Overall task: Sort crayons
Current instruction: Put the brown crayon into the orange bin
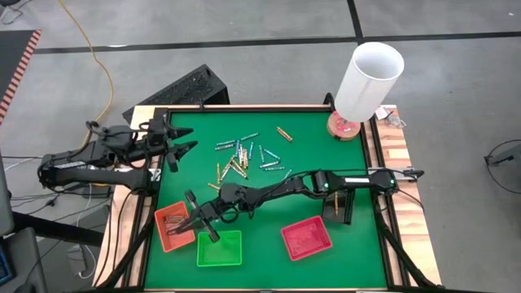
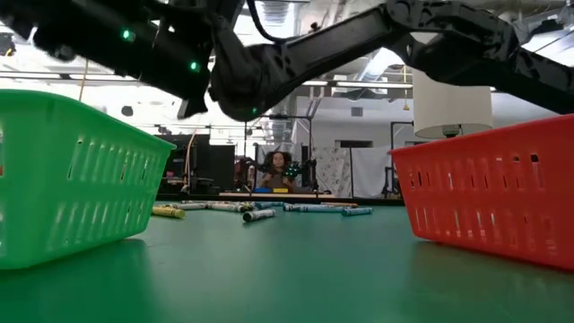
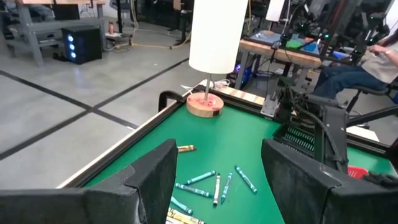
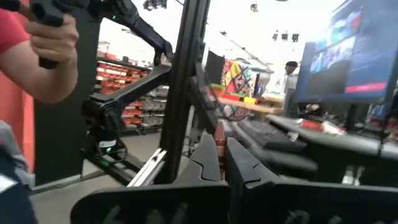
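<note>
High view: crayons (image 1: 244, 156) lie beside left claw (image 1: 181, 151)

Two dark, nearly black jointed arms, matte casings. Left arm (image 1: 89, 159) bulky at the wrist, thin black cables looping off its rear toward nine o'clock. Left gripper (image 1: 181, 147) with two broad, flat, dark fingers (image 3: 155, 177), squared edges, stepped inner faces. Right arm (image 1: 326, 183) long and slim, with a pale strip and a small green light near its base at three o'clock. Small green indicator lights glowing on the dark casings in the low view. Right gripper (image 1: 199, 224) with black angular fingers (image 4: 208, 158), notched profile, tapering to narrow tips.
</note>
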You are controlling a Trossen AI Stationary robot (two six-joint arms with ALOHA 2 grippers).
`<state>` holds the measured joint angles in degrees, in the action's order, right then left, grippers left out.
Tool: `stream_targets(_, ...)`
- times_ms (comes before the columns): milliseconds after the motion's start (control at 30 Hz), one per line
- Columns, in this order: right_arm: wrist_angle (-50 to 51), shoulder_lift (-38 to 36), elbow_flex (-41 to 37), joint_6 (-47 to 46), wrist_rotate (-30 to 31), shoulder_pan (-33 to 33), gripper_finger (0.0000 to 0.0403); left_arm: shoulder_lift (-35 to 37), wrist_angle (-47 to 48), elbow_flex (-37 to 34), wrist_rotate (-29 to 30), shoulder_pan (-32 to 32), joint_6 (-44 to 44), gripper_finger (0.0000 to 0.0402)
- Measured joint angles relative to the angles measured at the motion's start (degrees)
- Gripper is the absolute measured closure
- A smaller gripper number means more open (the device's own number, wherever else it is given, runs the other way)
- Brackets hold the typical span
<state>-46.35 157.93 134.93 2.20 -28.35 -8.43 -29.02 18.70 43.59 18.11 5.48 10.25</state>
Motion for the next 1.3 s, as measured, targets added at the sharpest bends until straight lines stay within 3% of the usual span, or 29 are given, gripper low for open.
stream_targets(433,3.72,-0.07,0.03,1.29,0.34,0.15,0.0403,-0.01,-0.05,-0.02,0.04,0.02,0.22,0.0178)
stream_targets(833,7.81,-0.09,0.07,0.61,0.13,0.26,0.0403,-5.79,2.85,-0.04,0.05,0.02,1.0,0.0178)
stream_targets(967,3.47,-0.73,0.01,1.02,-0.34,0.39,0.0403,-6.17,5.93,-0.11,0.14,0.0,1.15,0.0178)
stream_targets(1100,2.75,-3.6,0.16,-1.59,-0.29,2.55,0.0403,-3.21,9.92,-0.11,2.01,0.0,1.01,0.0178)
stream_targets(1300,-5.53,-4.18,0.09,-6.58,0.04,5.18,0.0403,2.69,17.08,-0.1,10.01,0.02,3.23,0.0178)
